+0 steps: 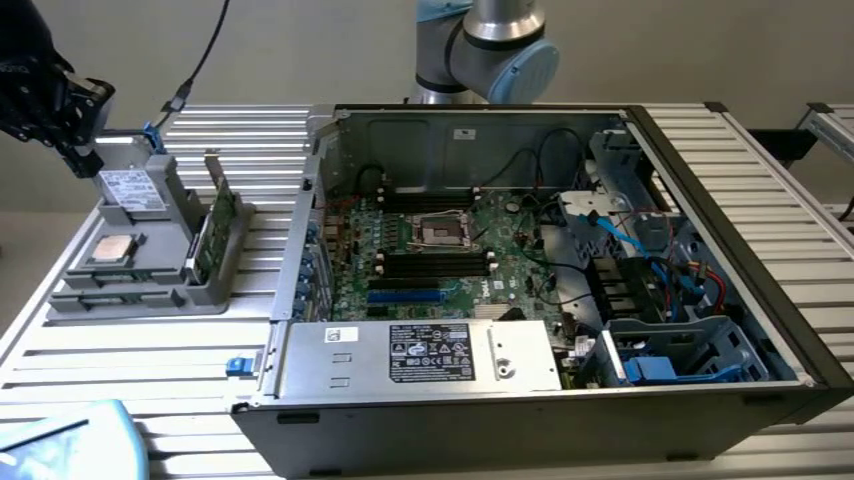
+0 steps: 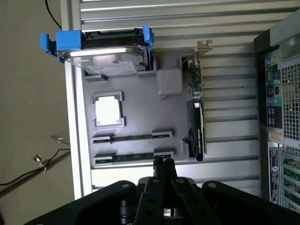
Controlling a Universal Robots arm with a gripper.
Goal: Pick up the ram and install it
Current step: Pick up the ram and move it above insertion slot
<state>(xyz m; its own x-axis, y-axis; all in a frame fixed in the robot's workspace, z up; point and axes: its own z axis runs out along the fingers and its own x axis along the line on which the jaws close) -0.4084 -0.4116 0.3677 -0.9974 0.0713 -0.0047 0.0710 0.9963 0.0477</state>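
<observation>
Two ram sticks (image 2: pixel 131 138) (image 2: pixel 126 157), thin green boards, lie on edge in parallel slots of the grey parts tray (image 2: pixel 140 117). My gripper (image 2: pixel 164 163) hovers above the tray with its black fingers pressed together and nothing between them, the tips well above the sticks. In the exterior view the gripper (image 1: pixel 80 160) hangs over the near side of the tray (image 1: pixel 134 295), well apart from the open computer case (image 1: pixel 534 260).
The tray also carries a hard drive in a blue bracket (image 2: pixel 105 51), a square silver processor (image 2: pixel 108 111) and a tall green card with a metal bracket (image 2: pixel 197 112). Inside the case, the motherboard (image 1: pixel 441 240) has black memory slots, with cables and a power supply (image 1: pixel 420 355) around it.
</observation>
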